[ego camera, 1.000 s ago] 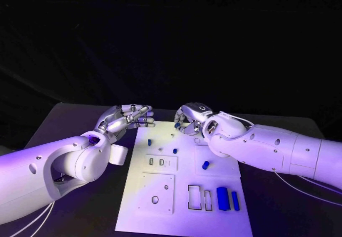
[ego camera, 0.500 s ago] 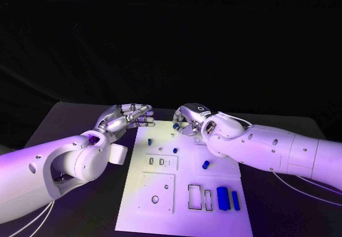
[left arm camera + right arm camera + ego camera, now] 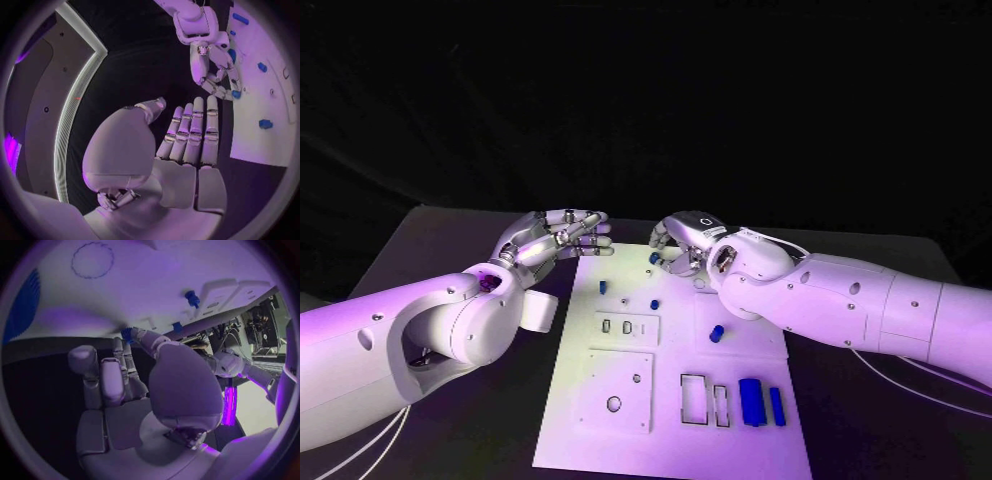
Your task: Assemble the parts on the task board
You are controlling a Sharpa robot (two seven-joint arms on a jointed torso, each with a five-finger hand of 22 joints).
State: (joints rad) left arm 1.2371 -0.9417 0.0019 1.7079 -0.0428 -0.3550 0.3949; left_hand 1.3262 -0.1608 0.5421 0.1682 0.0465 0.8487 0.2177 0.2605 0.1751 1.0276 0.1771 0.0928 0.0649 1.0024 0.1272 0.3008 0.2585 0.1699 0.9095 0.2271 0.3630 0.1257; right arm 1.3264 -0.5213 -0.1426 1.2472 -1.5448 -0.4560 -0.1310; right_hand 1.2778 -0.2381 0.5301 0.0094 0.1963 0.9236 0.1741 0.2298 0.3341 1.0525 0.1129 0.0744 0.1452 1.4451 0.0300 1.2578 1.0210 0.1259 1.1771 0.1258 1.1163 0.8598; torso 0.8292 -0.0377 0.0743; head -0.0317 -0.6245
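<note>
The white task board [image 3: 625,395] lies in the middle of the table. My right hand [image 3: 679,245] hovers over the board's far edge and is letting go of a small blue part [image 3: 655,258] at its fingertips; the same blue part [image 3: 235,94] [image 3: 128,333] shows in both wrist views. Beside the board's far left corner, my left hand [image 3: 560,240] holds nothing, its fingers [image 3: 194,130] stretched out. Small blue parts [image 3: 603,287] [image 3: 655,304] [image 3: 715,333] stand on the board. Two longer blue parts [image 3: 751,400] [image 3: 776,405] lie near its front right.
The board carries rectangular slots [image 3: 692,397] and a round hole [image 3: 613,405] towards its front. Both white forearms reach in over the table on either side of the board. The black table [image 3: 444,250] runs on to the left of the board.
My right hand has edged slightly to the left over the board's far edge, now letting go of the small blue part. The left hand has stayed put.
</note>
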